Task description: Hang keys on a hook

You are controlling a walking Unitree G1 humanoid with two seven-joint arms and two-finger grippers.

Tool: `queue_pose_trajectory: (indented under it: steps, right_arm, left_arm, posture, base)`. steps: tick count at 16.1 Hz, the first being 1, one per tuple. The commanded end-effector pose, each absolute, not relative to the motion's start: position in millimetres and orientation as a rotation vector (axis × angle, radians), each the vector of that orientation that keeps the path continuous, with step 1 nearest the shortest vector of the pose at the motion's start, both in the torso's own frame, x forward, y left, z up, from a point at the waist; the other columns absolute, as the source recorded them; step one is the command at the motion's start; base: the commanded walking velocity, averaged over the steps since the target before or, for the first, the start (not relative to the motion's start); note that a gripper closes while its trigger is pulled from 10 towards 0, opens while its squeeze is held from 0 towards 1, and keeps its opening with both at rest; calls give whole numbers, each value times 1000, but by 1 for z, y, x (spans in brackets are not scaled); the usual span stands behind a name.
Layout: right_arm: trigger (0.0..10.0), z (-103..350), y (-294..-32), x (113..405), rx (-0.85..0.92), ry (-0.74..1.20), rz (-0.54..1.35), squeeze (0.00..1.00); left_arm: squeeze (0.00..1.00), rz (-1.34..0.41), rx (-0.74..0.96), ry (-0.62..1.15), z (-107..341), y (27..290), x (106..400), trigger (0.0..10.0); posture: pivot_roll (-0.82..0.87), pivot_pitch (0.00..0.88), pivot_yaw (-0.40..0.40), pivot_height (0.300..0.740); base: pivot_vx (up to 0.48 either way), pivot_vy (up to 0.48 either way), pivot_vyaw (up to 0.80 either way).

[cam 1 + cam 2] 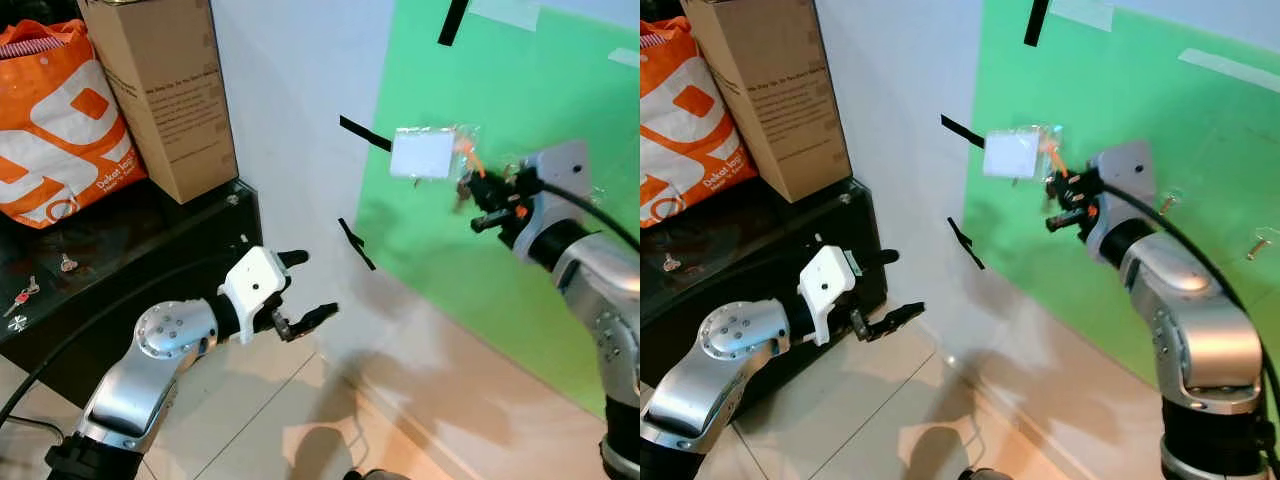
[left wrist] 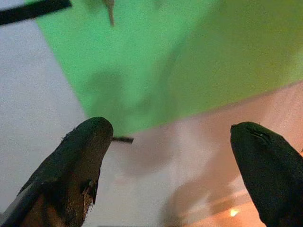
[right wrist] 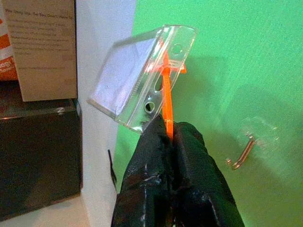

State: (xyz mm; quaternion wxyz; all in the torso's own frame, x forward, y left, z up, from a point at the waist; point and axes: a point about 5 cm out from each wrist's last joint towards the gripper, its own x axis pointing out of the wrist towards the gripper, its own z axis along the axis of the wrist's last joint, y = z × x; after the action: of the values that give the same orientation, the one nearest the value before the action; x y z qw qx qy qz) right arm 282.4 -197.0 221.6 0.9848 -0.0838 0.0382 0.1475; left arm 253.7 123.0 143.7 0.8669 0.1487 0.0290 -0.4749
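Note:
My right gripper (image 1: 484,203) is raised in front of the green sheet (image 1: 470,310) on the wall. It is shut on a thin orange strap (image 3: 166,97). The strap carries a clear plastic tag holder (image 3: 137,80) with a white card, which stands tilted above the fingers. Something small and dark, perhaps the keys (image 1: 461,194), hangs just under the tag, blurred. A metal hook (image 3: 241,153) in a clear mount sticks out of the green sheet beside the gripper, apart from the tag. A second hook (image 1: 1260,243) sits further right. My left gripper (image 1: 306,288) hovers low by the wall, open and holding nothing.
A black cabinet (image 1: 215,225) stands at the left against the white wall, bearing a cardboard box (image 1: 165,90) and an orange bag (image 1: 60,120). Loose keys (image 1: 68,263) lie on its top. Black tape strips (image 1: 362,133) mark the wall. Tiled floor lies below.

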Motion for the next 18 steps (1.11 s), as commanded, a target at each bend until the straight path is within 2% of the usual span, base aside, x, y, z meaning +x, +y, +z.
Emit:
queue_pose_trajectory:
  steps: [1,11,18]
  right_arm:
    - [10000,223,-203,283,-158,93,272,0]
    - [10000,205,-232,279,-78,219,137,0]
    - [10000,196,-217,276,-84,286,242,0]
  left_arm:
    - [0,-1028,298,24,153,118,253,10000]
    - [0,-1060,271,30,155,117,250,10000]
    - [0,-1072,267,39,155,117,249,10000]
  posture:
    - [-85,0,-23,740]
    - [-91,0,-22,740]
    - [-87,0,-30,740]
  base:
    - [0,0,0]
    - [0,0,0]
    - [0,0,0]
